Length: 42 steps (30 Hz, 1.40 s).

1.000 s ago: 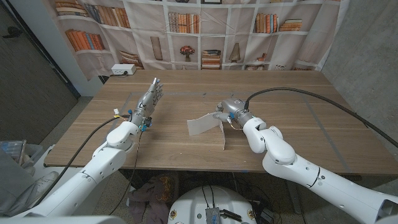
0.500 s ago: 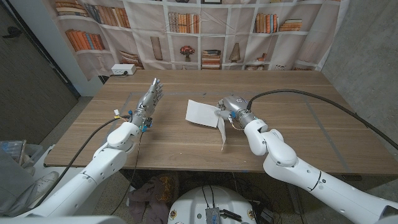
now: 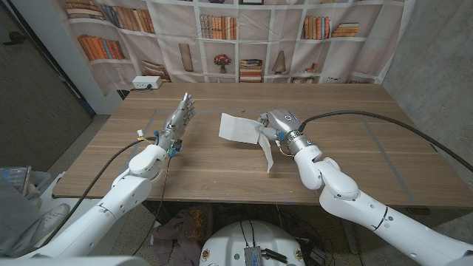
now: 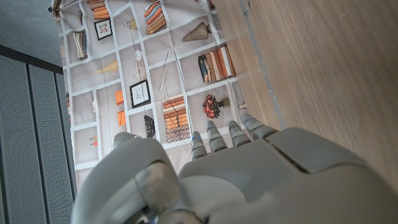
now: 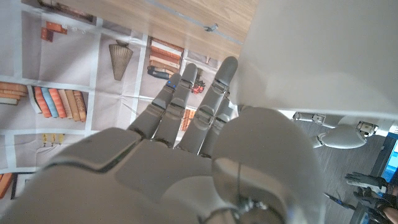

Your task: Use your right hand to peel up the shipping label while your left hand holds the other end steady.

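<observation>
Item: shipping label (image 3: 240, 128). White sheet with a strip hanging from it, held up off the table (image 3: 355, 159) at my right robot hand, over the table's middle. No part of it looks stuck down or touching the wood, so I judge the peel-up as good as done.

Item: right robot hand (image 3: 275, 124). Clamped on the label's right edge, the sheet standing out toward my left side and the strip drooping below the hand. In the right wrist view the fingers (image 5: 186, 102) reach up beside the white sheet (image 5: 323, 56); the exact pinch point is hidden.

Item: left robot hand (image 3: 177, 118). Well apart from the label, toward the table's left edge, fingers apart and extended, holding nothing. It steadies no end of the label. That half of the task is not being carried out; what is left, as I judge it, is only to finish or set the label down.

Item: room. Bare wood lies all round the label on every side. The table's far edge by the bookshelf backdrop (image 3: 244, 37) and the near edge are both well away from it.
</observation>
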Each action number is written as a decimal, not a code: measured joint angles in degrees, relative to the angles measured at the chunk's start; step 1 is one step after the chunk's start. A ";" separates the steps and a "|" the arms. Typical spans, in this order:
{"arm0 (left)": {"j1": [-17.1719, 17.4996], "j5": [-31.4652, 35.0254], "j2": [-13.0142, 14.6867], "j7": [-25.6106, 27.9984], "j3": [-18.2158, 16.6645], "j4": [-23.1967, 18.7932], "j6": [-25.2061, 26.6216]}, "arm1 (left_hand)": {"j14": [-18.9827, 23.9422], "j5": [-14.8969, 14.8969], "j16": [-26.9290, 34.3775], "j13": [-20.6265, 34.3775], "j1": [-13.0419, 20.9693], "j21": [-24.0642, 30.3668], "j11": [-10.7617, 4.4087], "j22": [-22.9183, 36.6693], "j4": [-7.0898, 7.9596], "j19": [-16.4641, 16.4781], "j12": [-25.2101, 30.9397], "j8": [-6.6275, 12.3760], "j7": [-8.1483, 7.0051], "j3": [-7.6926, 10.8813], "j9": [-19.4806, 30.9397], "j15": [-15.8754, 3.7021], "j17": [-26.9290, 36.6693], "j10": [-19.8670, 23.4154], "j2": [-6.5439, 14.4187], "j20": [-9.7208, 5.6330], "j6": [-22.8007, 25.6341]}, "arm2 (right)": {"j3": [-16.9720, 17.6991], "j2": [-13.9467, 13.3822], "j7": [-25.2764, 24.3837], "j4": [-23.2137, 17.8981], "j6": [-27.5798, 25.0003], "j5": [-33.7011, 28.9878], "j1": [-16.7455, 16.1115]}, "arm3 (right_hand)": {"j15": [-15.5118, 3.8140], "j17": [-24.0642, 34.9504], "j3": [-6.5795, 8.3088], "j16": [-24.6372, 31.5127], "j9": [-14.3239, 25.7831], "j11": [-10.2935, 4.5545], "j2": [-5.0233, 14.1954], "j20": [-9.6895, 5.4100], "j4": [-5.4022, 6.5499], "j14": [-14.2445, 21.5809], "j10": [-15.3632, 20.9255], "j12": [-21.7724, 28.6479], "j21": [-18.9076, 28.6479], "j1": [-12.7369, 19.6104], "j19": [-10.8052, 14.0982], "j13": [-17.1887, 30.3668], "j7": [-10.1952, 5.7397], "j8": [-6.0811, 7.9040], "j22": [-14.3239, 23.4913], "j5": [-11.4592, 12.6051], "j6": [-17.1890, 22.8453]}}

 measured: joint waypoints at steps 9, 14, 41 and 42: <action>-1.59 0.58 0.35 -0.65 0.56 -0.28 1.02 | 0.00 -0.24 0.00 0.00 -0.69 0.00 0.30 0.00 0.41 0.00 0.00 0.26 0.28 -0.08 0.00 0.00 0.00 0.31 0.67 0.00 1.77 | 2.53 -2.69 -11.46 4.29 10.12 0.36 -0.02 | -1.57 4.93 -3.81 2.25 0.13 0.22 0.68 -0.02 1.22 6.73 -0.43 -0.80 8.69 3.56 0.32 2.86 -0.10 -1.80 6.59 0.56 0.09; -2.86 0.85 0.40 -1.25 1.02 -0.30 1.65 | 0.00 -0.24 0.00 0.00 -1.06 0.00 0.30 0.00 0.41 0.00 0.00 0.48 0.10 -0.08 0.00 0.00 -0.14 0.93 0.28 0.00 2.77 | 3.42 -4.00 -16.05 7.19 16.53 0.58 1.17 | -2.18 7.86 -5.94 0.48 0.93 0.22 1.01 0.11 2.13 7.68 -0.43 -2.72 15.84 4.46 -1.87 4.38 -0.31 -2.84 9.54 0.74 0.30; -8.44 -5.69 -6.23 -12.16 3.18 3.65 -2.59 | 0.43 -0.67 0.00 0.00 8.25 0.00 -1.53 0.00 -3.39 0.42 -0.45 3.36 -1.82 4.98 0.56 0.00 -0.43 1.09 2.42 0.00 12.35 | 6.93 -4.03 -20.78 19.30 39.59 7.69 7.12 | -2.77 11.96 -7.91 -3.73 4.59 0.31 1.04 0.50 3.15 9.29 1.53 -9.49 39.12 5.12 -10.44 7.68 -0.21 -7.88 -0.88 1.13 1.64; -8.58 -5.95 -6.49 -12.64 3.28 3.80 -2.89 | 0.42 -0.67 0.00 0.00 9.17 0.00 -1.75 0.00 -3.79 0.42 -0.45 3.70 -1.82 5.56 0.56 0.00 -0.43 0.86 2.55 0.00 13.17 | 6.98 -4.01 -20.53 19.36 40.12 8.12 7.15 | -2.77 11.96 -7.91 -3.73 4.65 0.31 1.05 0.50 3.15 9.29 1.53 -9.58 39.36 5.12 -10.44 7.68 -0.21 -7.88 -0.96 1.12 1.64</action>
